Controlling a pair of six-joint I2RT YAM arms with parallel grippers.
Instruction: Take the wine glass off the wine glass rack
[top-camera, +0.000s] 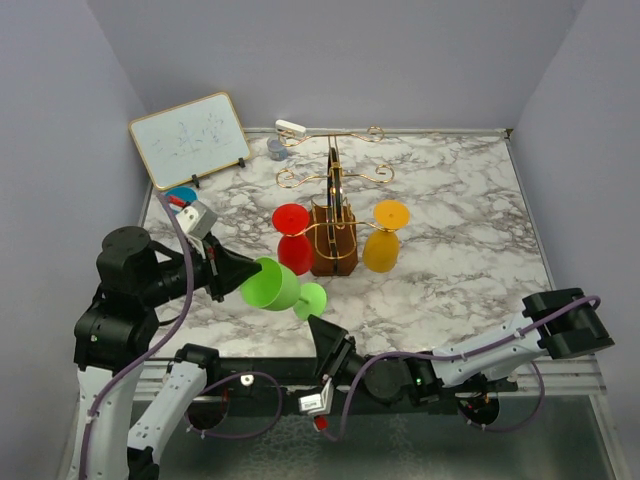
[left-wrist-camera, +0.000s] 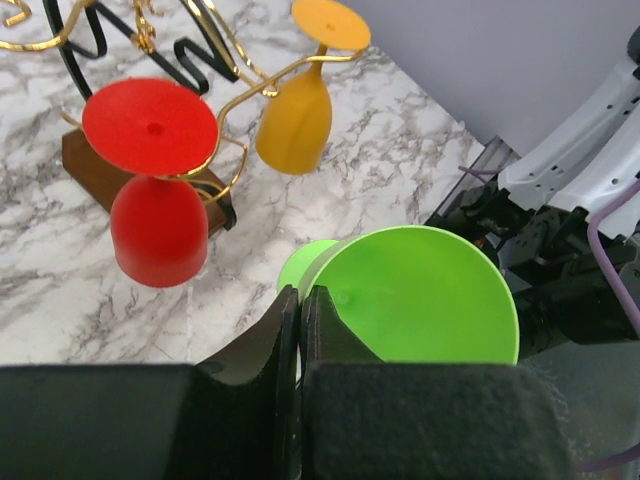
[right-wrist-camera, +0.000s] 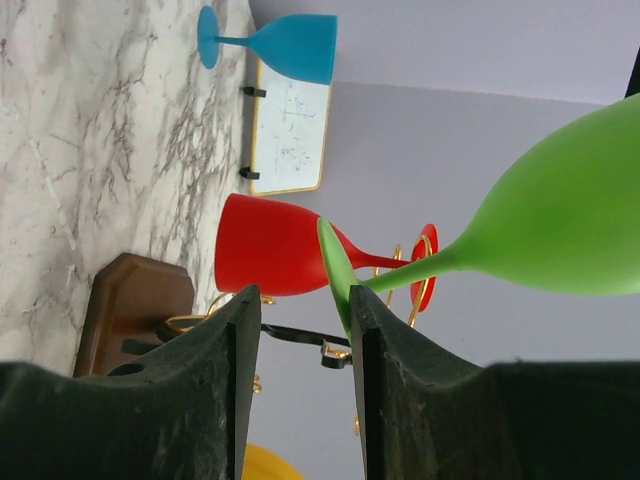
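Observation:
My left gripper (top-camera: 240, 272) is shut on the rim of a green wine glass (top-camera: 275, 285) and holds it on its side above the table, in front of the wine glass rack (top-camera: 333, 250). In the left wrist view the closed jaws (left-wrist-camera: 300, 295) pinch the wall of the green wine glass (left-wrist-camera: 420, 295). A red glass (top-camera: 293, 240) and a yellow glass (top-camera: 383, 240) hang upside down on the rack's gold wire arms. My right gripper (top-camera: 325, 335) is open just below the green glass's foot (top-camera: 310, 300). In the right wrist view that foot (right-wrist-camera: 335, 270) lies against the right finger (right-wrist-camera: 400, 380).
A small whiteboard (top-camera: 190, 138) stands at the back left, with a blue glass (top-camera: 182, 195) standing in front of it. A grey object (top-camera: 277, 150) sits at the back by the wall. The rack's brown base (right-wrist-camera: 135, 305) and the red glass (right-wrist-camera: 275, 245) show ahead of the right gripper.

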